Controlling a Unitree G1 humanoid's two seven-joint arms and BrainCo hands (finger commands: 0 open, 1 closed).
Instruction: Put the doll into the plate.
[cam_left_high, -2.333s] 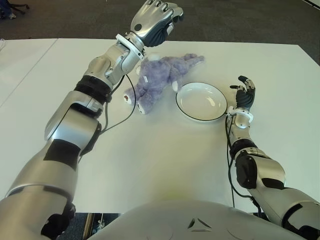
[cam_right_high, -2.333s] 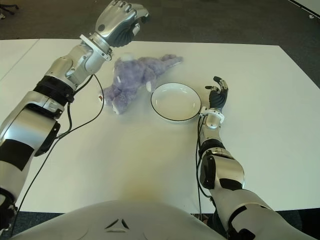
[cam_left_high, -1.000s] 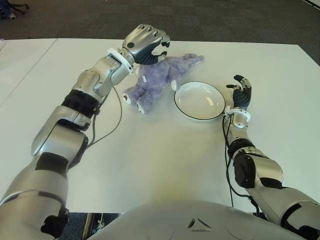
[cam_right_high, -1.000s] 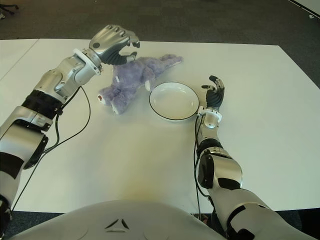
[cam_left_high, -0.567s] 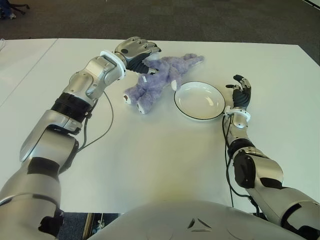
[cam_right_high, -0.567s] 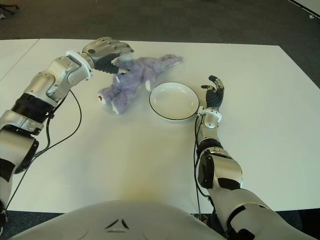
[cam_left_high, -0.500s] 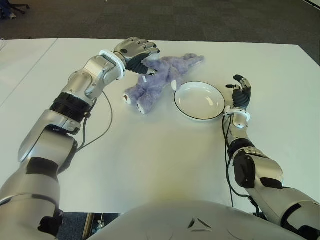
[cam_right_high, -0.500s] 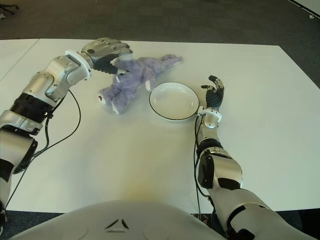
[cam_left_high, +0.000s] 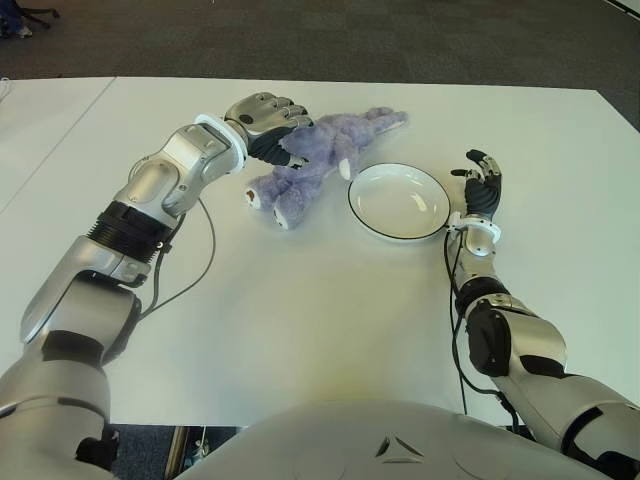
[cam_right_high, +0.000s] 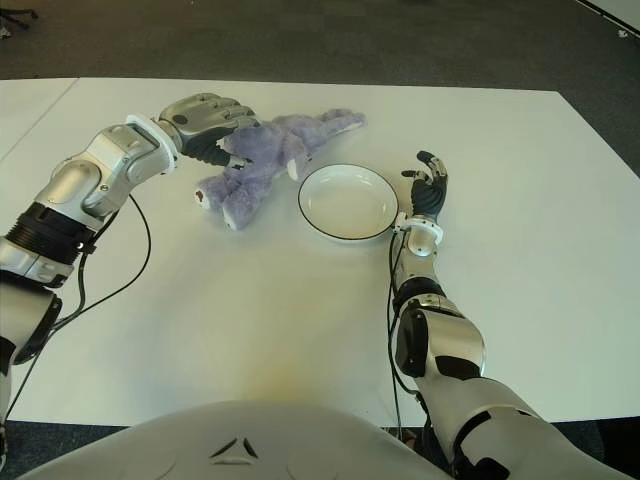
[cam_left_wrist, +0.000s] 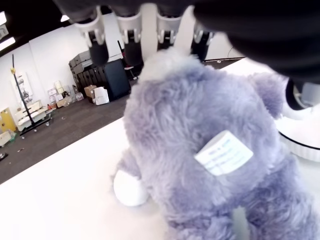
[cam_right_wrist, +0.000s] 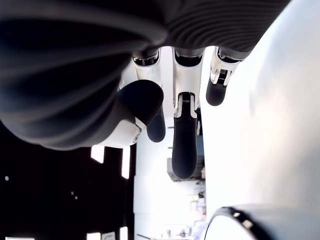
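Note:
A purple plush doll (cam_left_high: 325, 155) lies on the white table (cam_left_high: 330, 310), just left of a white plate (cam_left_high: 400, 200) with a dark rim. My left hand (cam_left_high: 280, 135) reaches in from the left and spreads open over the doll's upper body. In the left wrist view the doll (cam_left_wrist: 200, 125) fills the space under the palm, with the fingers (cam_left_wrist: 131, 30) past its far side and a white label (cam_left_wrist: 223, 152) on its back. My right hand (cam_left_high: 483, 185) shows right of the plate, fingers relaxed and holding nothing. The plate holds nothing.
The table's far edge runs just behind the doll, with dark carpet beyond. A black cable (cam_left_high: 190, 270) hangs from my left forearm onto the table. White tabletop spreads in front of the plate and the doll.
My left hand has come down from above the table's far edge onto the doll and opened over it. The doll has shifted slightly. The right hand and plate have hardly moved.

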